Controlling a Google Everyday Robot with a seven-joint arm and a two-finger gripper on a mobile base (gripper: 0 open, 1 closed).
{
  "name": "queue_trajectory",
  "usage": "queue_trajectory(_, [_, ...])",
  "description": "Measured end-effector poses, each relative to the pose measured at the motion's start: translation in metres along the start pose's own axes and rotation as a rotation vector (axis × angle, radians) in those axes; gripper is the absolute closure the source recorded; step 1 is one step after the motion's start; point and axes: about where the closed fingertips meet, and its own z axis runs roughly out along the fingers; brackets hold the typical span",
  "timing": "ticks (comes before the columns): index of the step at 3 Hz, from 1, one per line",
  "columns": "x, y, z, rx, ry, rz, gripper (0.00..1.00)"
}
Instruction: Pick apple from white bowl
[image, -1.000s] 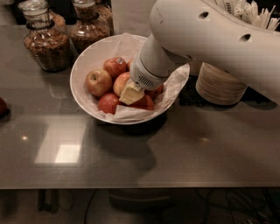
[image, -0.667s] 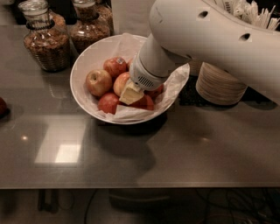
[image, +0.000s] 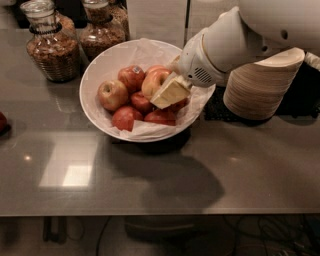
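Observation:
The white bowl (image: 100, 67) with a crinkled paper liner stands at the middle back of the table and holds several apples. The golden yellow-orange apple (image: 154, 81) sits at the bowl's middle right, above the red ones. My gripper (image: 169, 90) reaches in from the upper right and is shut on this apple, with a cream finger (image: 172, 91) pressed against its right side. The apple looks raised a little above the others. The other finger is hidden behind the apple and the wrist.
Two glass jars of grain (image: 52, 47) (image: 102, 30) stand behind the bowl to the left. A stack of beige disposable bowls (image: 260, 85) stands to the right, under my arm. A dark red thing (image: 2, 122) lies at the left edge.
My gripper has moved right and slightly up inside the bowl. The yellow-orange apple has moved with it, uncovering a red apple below. The arm has risen.

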Motion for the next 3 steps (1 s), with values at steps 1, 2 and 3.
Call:
queue_trajectory(1, [-0.021, -0.009, -0.051, -0.034, -0.141, -0.022, 1.00])
queue_trajectory(2, [-0.069, -0.014, -0.120, -0.029, -0.267, -0.107, 1.00])
queue_trajectory(3, [-0.069, -0.014, -0.120, -0.029, -0.267, -0.107, 1.00])
